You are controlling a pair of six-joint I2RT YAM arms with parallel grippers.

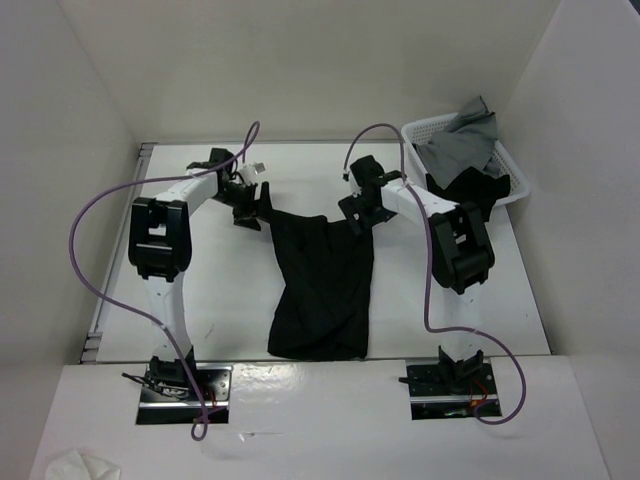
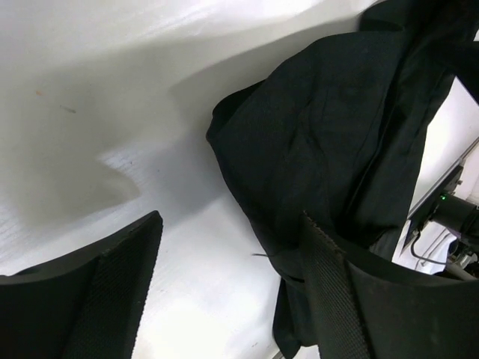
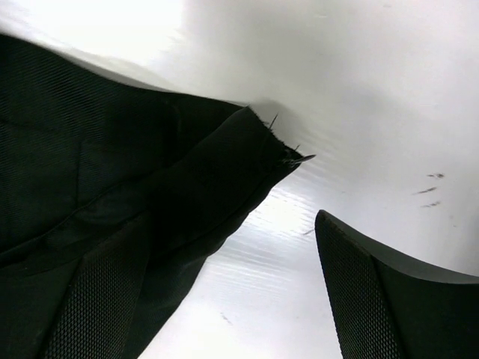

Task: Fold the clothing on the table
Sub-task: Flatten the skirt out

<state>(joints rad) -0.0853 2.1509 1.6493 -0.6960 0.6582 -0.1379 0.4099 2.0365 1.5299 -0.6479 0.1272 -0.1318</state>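
Observation:
The clothing [image 1: 320,285], a black skirt, lies spread on the white table [image 1: 232,290], narrow end far, hem toward the arm bases. My left gripper [image 1: 250,207] is down at its far left corner. In the left wrist view the left gripper [image 2: 230,224] is open, and the black fabric [image 2: 329,134] reaches in beside the right finger [image 2: 352,299]. My right gripper [image 1: 362,215] is at the far right corner. Seen from the right wrist, the right gripper [image 3: 232,224] is open, the frayed cloth corner [image 3: 224,172] lying ahead of the gap between its fingers.
A white mesh basket [image 1: 517,172] stands at the back right, holding a grey cloth [image 1: 465,140] and a plain black garment [image 1: 478,190]. White walls close in the table on three sides. Purple cables loop from both arms.

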